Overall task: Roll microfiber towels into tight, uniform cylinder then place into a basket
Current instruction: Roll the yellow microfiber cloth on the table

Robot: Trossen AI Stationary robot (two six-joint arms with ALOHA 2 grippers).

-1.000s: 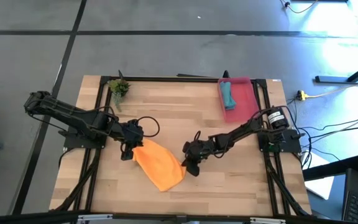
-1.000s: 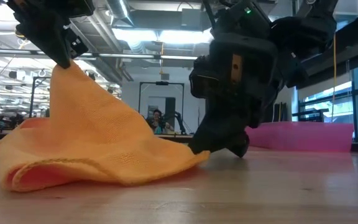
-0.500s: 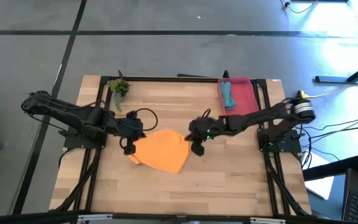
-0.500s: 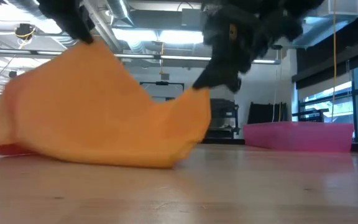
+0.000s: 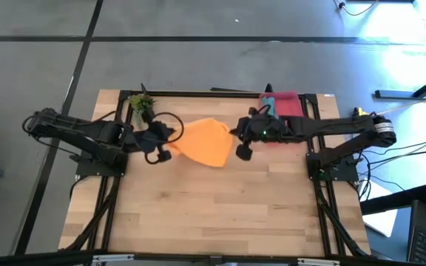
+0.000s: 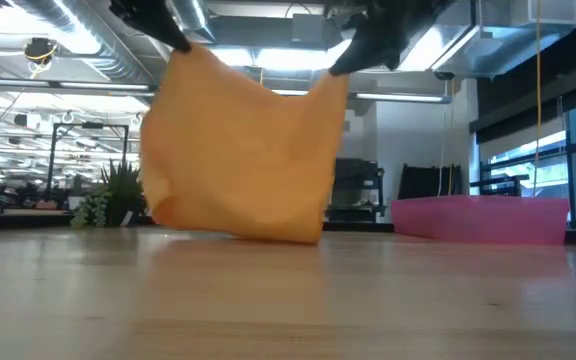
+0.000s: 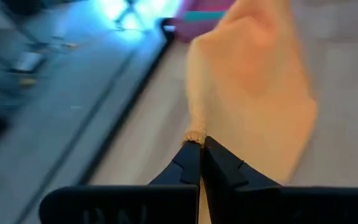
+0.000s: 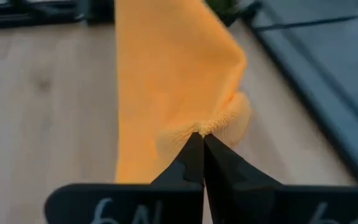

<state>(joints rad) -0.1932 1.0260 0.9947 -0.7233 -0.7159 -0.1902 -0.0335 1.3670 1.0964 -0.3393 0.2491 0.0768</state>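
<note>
- Our left gripper (image 5: 170,137) sits left of centre in the overhead view, jaws pinched tight on one corner of the orange towel (image 5: 206,142); its wrist view shows the fingertips (image 7: 199,163) closed on a small tuft of the towel's edge.
- Our right gripper (image 5: 237,137) is just right of centre in the overhead view, likewise clamped on the opposite corner of the same towel, and its wrist view shows the cloth bunched at the fingertips (image 8: 199,155).
- In the table-level view, the orange towel (image 6: 243,150) hangs between the two grippers in the upper middle of the frame, sagging in the middle, and we cannot tell whether its lower edge touches the wooden table (image 6: 288,300).
- Farther back, at the left of the table-level view, we see the small green plant (image 6: 113,197); overhead it stands near the table's upper-left corner (image 5: 141,104).
- At the right of that view lies the pink basket (image 6: 480,218); overhead it sits at the table's upper right (image 5: 288,98), largely covered by our right arm, with the teal towel (image 5: 268,100) showing inside it.
</note>
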